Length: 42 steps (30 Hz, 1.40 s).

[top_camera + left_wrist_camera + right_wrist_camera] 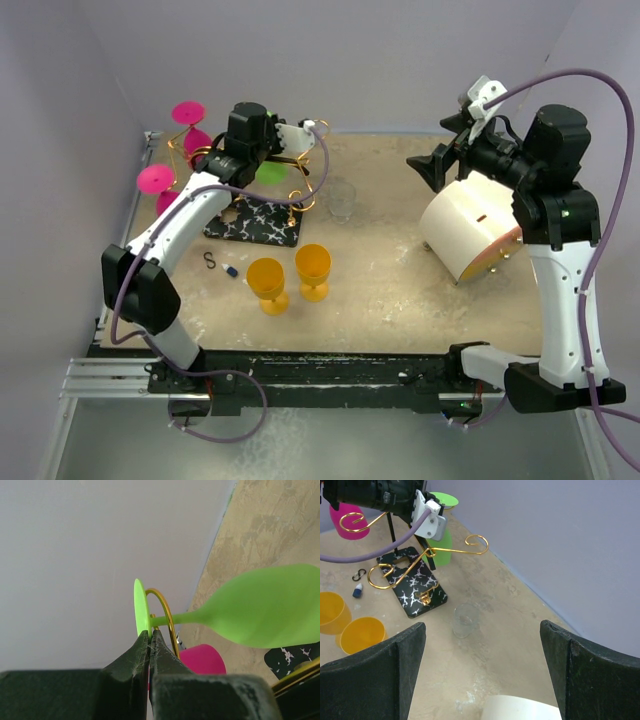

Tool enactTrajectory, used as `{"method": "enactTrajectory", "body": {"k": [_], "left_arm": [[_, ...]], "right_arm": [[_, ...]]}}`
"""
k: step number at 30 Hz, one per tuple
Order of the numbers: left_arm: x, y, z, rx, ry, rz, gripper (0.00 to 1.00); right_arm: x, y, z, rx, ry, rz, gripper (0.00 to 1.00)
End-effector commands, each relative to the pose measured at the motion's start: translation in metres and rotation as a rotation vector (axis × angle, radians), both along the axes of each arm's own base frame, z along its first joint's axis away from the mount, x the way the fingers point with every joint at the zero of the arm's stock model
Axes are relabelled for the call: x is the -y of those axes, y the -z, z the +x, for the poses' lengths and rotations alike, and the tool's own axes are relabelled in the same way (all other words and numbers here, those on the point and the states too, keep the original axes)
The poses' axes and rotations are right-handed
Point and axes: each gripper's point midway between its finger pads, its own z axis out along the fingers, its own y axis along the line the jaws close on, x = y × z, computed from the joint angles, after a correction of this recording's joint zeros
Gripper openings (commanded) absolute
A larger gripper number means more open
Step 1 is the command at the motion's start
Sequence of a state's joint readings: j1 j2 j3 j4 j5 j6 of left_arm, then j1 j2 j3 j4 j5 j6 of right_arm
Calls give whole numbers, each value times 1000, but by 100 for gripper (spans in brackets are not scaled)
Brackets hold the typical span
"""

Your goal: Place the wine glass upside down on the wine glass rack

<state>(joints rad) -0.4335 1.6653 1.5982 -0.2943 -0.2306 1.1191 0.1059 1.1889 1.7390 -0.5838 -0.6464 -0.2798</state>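
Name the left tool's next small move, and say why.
Probably open the left tool a little to let go. It seems shut on the foot rim of the green wine glass, whose stem already sits inside a gold loop of the wine glass rack.

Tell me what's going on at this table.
The left gripper is pinched shut on the foot rim of the green wine glass. The glass's stem sits in a gold arm of the wine glass rack, with the bowl hanging down. Two pink glasses appear to hang on the rack too. The right gripper hovers open, holding nothing. Two orange glasses stand upright on the table.
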Motion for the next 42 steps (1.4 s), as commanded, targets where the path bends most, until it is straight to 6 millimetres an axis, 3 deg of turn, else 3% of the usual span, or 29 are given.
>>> {"method": "enactTrajectory", "body": {"k": [1, 25, 42], "left_arm": [[7, -38, 9, 103, 5, -64, 0], [-2, -51, 29, 147, -113, -105, 0], [-23, -47, 21, 107, -173, -65, 0]], "right_arm": [[-1, -12, -3, 47, -10, 17, 98], [0, -13, -3, 48, -9, 18, 98], [1, -10, -4, 42, -10, 20, 98]]}}
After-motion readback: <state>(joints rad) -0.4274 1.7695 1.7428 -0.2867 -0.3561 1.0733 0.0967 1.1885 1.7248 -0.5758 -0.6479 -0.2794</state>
